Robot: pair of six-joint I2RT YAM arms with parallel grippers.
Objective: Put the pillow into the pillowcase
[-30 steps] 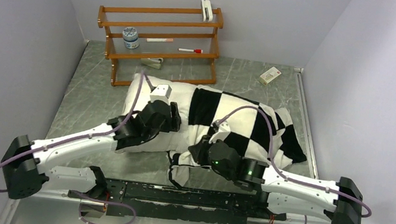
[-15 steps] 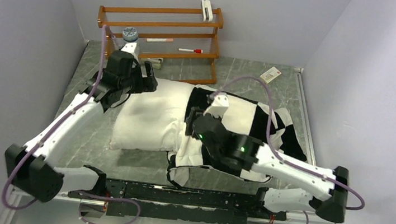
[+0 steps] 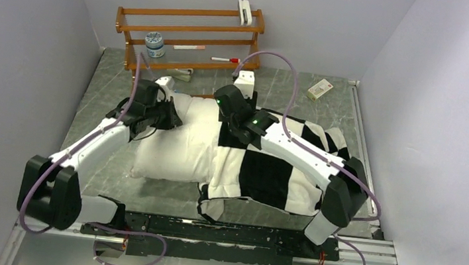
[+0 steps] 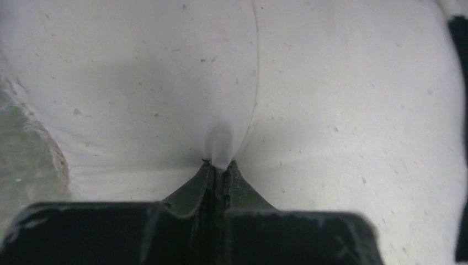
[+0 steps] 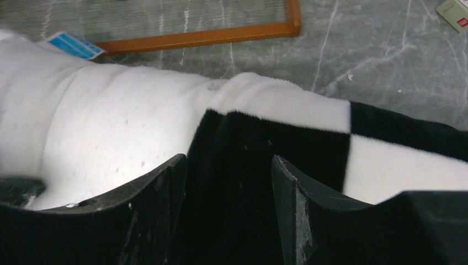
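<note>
Pillow (image 3: 173,149) lies across the grey marbled table (image 3: 100,90). Its right part is hidden inside the pillowcase (image 3: 267,176), and how far in it reaches cannot be seen. The bare left part is plain white and plump, with a seam. The pillowcase is plush, in big black and white squares, partly covered by the right arm. The left gripper (image 4: 218,165) is clamped on a small pinch of pillow cloth. The right gripper (image 5: 229,163) has its jaws apart over a black square at the pillowcase's mouth; contact is unclear. A blue tag (image 5: 74,45) shows at the pillow's far corner, near a wooden rack (image 3: 185,13).
</note>
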